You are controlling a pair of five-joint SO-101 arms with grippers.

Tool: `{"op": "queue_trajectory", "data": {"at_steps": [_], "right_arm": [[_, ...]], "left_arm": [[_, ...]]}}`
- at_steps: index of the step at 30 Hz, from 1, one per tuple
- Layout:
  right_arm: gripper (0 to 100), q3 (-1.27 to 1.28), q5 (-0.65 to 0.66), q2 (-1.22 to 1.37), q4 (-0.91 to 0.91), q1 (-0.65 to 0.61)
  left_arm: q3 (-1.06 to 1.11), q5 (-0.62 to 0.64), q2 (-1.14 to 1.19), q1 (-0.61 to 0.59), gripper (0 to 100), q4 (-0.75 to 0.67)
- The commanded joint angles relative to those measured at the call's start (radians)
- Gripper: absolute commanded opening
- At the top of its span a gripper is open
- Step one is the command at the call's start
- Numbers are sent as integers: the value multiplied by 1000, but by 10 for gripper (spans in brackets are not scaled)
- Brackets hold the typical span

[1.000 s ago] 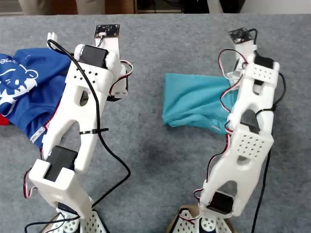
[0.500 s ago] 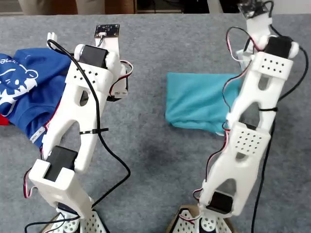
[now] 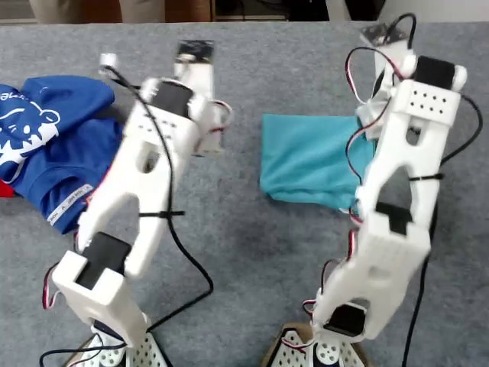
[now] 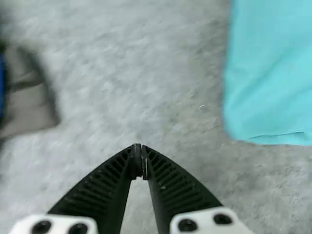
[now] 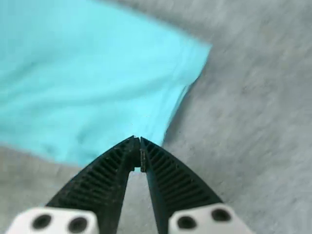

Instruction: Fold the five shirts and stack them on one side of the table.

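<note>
Left hand [image 4: 137, 165] has swung toward the teal shirt [image 4: 268, 73] nearby.

In the high view the right arm [image 3: 397, 191] covers the right side of the teal shirt [image 3: 309, 160]. The blue shirt [image 3: 46, 145] is cut off by the frame's left edge. We can't tell what the red scrap [image 3: 4, 191] at that edge is.

My left arm [image 3: 126, 202] and right arm [image 3: 419, 103]: white printed shells, black servos, perforated panels, looping black and red cables. The left gripper [image 4: 138, 165] has ribbed black fingers [image 4: 105, 190], white screw-holed mounts.
</note>
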Motion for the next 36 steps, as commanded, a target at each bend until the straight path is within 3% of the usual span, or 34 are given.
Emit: {"op": "queue_trajectory", "data": {"at_steps": [1,8,11,14,19,26,31,36], "right_arm": [[2,367,-11,-243,-164,-18],[2,900,-6,-386,-548,48],[2,1046,-5,-387,-684,102],[2,1118,-3,-389,-764,160],[2,1144,-3,-387,-807,200],[2,1145,-2,-395,-806,174],[2,1139,-2,-397,-801,156],[2,1095,54,-449,-684,108]], "left_arm": [[110,0,-31,72,18,-295],[304,5,137,163,18,-942],[265,55,252,210,18,-1076],[129,120,369,227,18,-1117],[-175,209,645,189,18,-1082],[-724,213,906,98,18,-692],[-1068,209,1018,97,18,-517],[-1359,209,1089,112,18,-371]]}}
